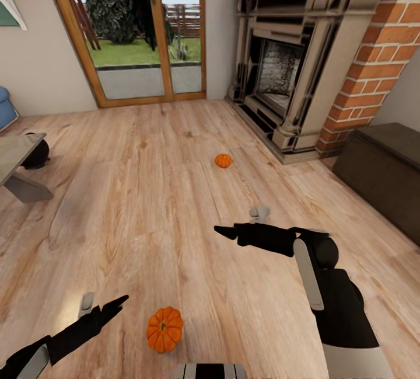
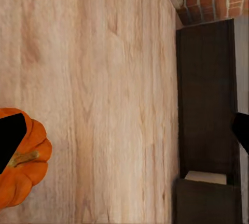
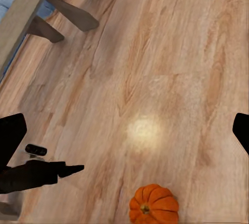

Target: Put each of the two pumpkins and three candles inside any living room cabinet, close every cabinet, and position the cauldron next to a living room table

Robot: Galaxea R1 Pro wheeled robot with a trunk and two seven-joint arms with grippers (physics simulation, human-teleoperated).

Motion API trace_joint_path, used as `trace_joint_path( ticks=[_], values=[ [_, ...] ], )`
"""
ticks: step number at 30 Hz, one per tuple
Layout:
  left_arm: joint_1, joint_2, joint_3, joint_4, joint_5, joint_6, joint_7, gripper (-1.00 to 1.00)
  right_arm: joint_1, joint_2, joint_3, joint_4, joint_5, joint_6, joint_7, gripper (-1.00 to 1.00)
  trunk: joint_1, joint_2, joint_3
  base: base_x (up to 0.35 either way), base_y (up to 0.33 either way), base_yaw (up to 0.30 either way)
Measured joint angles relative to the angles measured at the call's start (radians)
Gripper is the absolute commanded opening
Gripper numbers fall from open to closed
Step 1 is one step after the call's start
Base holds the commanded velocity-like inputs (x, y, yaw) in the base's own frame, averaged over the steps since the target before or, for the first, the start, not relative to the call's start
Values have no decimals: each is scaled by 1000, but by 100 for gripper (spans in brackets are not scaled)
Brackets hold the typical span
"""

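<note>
Early days on this one, by the look of it. Two pumpkins out on the bare floor [image 1: 175, 204]: near pumpkin [image 1: 164, 329] down at six o'clock in the head view, just beside the left pincer [image 1: 108, 308], not touching; far pumpkin [image 1: 223, 160] up around twelve, well short of the fireplace [image 1: 291, 63]. Nothing in a cabinet yet, judging from that.

Left pincer low at seven o'clock, empty; whether fingers apart or together, cannot tell from here. Right pincer [image 1: 230, 231] out at four o'clock, fingers spread wide in the right wrist view, gripping nothing, hovering over the planks with the near pumpkin below.

Cabinet [image 1: 385, 171] sitting dark and low at three o'clock, past the brick; from the left wrist view, one pale patch inside the dark unit, possibly an open drawer, hard to say. Wrist camera, probably, a small greyish stub on the right pincer; too small to swear to.

Cauldron [image 1: 36, 154] tucked at nine o'clock, right against the tabletop [image 1: 14, 154] — that part looking as good as done.

Left to do: both pumpkins, the candles, closing up.
</note>
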Motion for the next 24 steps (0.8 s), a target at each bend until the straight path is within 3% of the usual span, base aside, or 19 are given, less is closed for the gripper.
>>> trace_joint_path(
  ticks=[2,4,6,8,10,14,17,18,20,22,24],
  values=[
    [-15,-7,2,15,7,18,49,100,-3,4,8,0,-2,-3,-41,100,1,0,-8,0,0,0],
    [-44,-1,10,21,25,83,86,100,-5,6,11,0,-4,-49,-62,100,2,-1,-15,0,0,0],
    [-87,38,15,26,40,171,100,100,-12,0,12,0,-4,-73,-69,100,3,-1,-23,0,0,0],
    [-101,63,16,27,44,206,100,100,-15,-4,12,0,-4,-79,-69,100,4,-2,-31,0,0,0],
    [-113,100,28,26,49,240,63,100,-13,-9,9,0,-5,-89,-66,100,4,-2,-39,0,0,0],
    [-111,121,36,41,43,237,4,100,-8,-12,6,0,-11,-96,-59,100,6,-3,-54,0,0,0],
    [-94,124,38,48,43,223,-14,100,-6,-18,-20,0,-12,-98,-41,100,8,-4,-66,0,0,0],
    [-90,123,38,49,44,219,-16,100,-6,-22,-46,0,-16,-98,-6,100,8,-4,-70,0,0,0],
    [-85,115,35,51,39,215,-9,100,-8,-28,-89,0,-20,-93,145,100,9,-5,-77,0,0,0],
    [-84,112,33,51,37,210,-7,100,-14,-43,-107,-1,-17,-86,266,100,10,-5,-85,0,0,0],
    [-83,111,31,50,36,204,-6,100,-17,-56,-115,-1,-13,-83,312,100,11,-6,-93,0,0,0]
  ],
)
